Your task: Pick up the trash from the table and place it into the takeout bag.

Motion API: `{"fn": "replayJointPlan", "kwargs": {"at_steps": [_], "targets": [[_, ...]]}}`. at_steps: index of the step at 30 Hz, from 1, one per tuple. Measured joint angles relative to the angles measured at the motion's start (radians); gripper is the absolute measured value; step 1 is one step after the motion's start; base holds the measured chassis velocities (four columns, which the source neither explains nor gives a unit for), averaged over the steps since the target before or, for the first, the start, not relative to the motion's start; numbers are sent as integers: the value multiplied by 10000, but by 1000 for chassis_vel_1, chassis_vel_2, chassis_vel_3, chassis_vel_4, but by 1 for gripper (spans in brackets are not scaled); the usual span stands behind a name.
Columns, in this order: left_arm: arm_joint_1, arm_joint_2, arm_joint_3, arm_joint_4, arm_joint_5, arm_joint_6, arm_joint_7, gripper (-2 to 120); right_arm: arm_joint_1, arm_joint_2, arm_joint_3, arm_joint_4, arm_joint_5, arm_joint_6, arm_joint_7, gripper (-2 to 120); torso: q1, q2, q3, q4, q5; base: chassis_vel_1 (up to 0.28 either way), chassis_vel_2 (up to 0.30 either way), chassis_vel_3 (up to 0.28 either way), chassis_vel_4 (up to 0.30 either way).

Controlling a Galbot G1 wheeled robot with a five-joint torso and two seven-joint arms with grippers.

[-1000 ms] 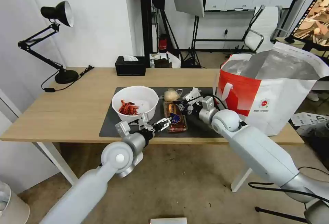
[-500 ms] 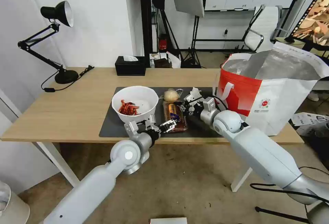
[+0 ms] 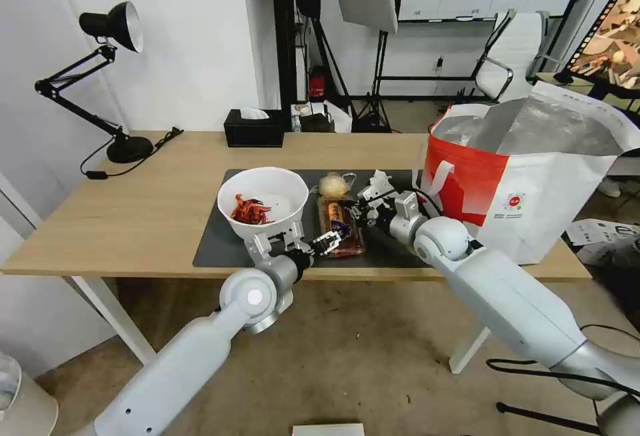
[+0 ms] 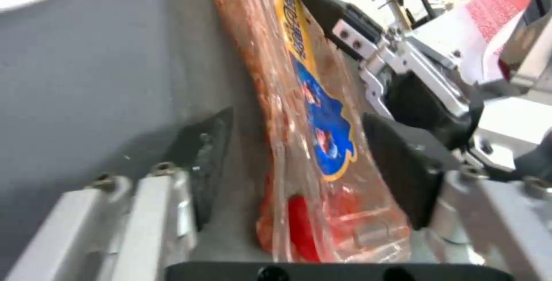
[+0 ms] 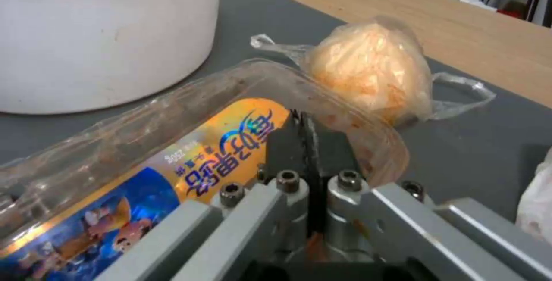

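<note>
left gripper (image 3: 329,243): at the near end of the plastic tray (image 3: 340,226), low over the mat (image 3: 213,239); fingers spread wide, one dark pad (image 4: 210,160) on each side of the tray's near end, a gap visible to the tray on both sides, not clamped
right gripper (image 3: 358,208): at the tray's right edge toward the far end; in the right wrist view the two fingers are pressed together at the tray rim (image 5: 305,134), closed on the tray's edge
plastic tray: clear, hinged, yellow and blue label on the lid, red scraps inside; lies lengthwise on the mat between the bowl (image 3: 263,200) and the right arm; whether it is lifted off the mat, cannot tell
bowl: white, round, red shells inside, on the mat just left of the tray
wrapped lump (image 3: 333,184): yellowish, in clear wrap, on the mat at the tray's far end, just beside it
tissue (image 3: 375,183): crumpled, white, on the mat behind the right gripper
bag (image 3: 533,176): white and red, foil lining, mouth open, stands on the right end of the table (image 3: 133,209)
tissue box (image 3: 253,128): black, far edge of the table
lamp (image 3: 100,76): black, far left corner of the table
</note>
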Motion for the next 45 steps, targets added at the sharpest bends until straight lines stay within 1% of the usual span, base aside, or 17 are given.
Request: {"fn": "replayJointPlan", "kwargs": {"at_steps": [1,7,12,13,16,17,22,25,26,29,30,34,36,39,41,43,45], "targets": [[0,0,0,0,0,0,0,57,0,0,0,0,0,0,0,0,0,0,0,0,0,0,0,0,0],[-39,67,-41,2,-35,-15,20,31,-140,-37,45,130,2,9,8,0,0,0,0,0,0,0,0,0,0],[-17,34,-31,-8,-35,-27,20,19,-194,-62,84,183,6,9,8,0,0,0,0,0,0,0,0,0,0],[-14,10,-21,-9,-32,-39,21,11,-223,-85,109,219,10,9,8,0,0,0,0,0,1,0,0,0,0],[-18,-3,-17,-8,-29,-51,21,7,-245,-110,139,247,38,9,7,0,0,0,0,0,1,0,0,0,0],[-37,-15,-15,-9,-29,-59,21,0,-267,-145,178,292,151,9,4,0,0,0,0,0,0,0,0,0,0],[-49,1,8,-17,-23,-75,22,0,-365,-166,303,434,682,8,202,0,1,-1,0,0,1,0,0,0,0],[-41,43,-6,-254,3,-158,21,0,-657,-88,674,998,2760,397,1052,0,2,-1,1,0,0,0,0,0,0],[-23,90,-76,-533,75,-233,20,0,-965,3,1126,1621,4296,895,1647,0,1,-1,1,3,1,0,0,0,0],[-4,170,-208,-932,193,-309,11,0,-1348,31,1686,2366,5256,1419,1928,3,1,0,0,4,-2,0,0,0,0],[13,248,-395,-1294,271,-365,-13,0,-1821,-19,2189,3129,5647,1895,2119,10,-1,1,-2,2,-3,0,0,0,0],[56,384,-680,-1670,423,-433,-26,0,-2451,-220,2682,3929,5650,2294,2296,18,-2,2,-2,1,1,0,0,0,0],[33,663,-1177,-2029,804,-566,-28,0,-3670,-665,3524,4903,4872,2745,2379,32,-2,2,-2,0,2,0,0,0,0],[-109,855,-1390,-2057,1116,-670,14,0,-4328,-861,4026,5343,4405,2888,2374,38,-2,2,-2,1,0,0,0,0,0],[-675,1200,-1708,-1907,1355,-750,181,0,-5756,-1200,4847,6195,3585,2947,2349,50,-2,1,-1,0,0,0,0,0,0],[-1050,1296,-1729,-1832,1359,-762,217,0,-6232,-1291,5081,6414,3176,2947,2327,55,-2,2,-2,1,-1,0,0,0,0],[-2070,1434,-1394,-1600,1400,-771,350,0,-7251,-1369,5553,6738,1905,2799,2414,65,-2,2,-1,3,-1,0,0,0,0]]}}
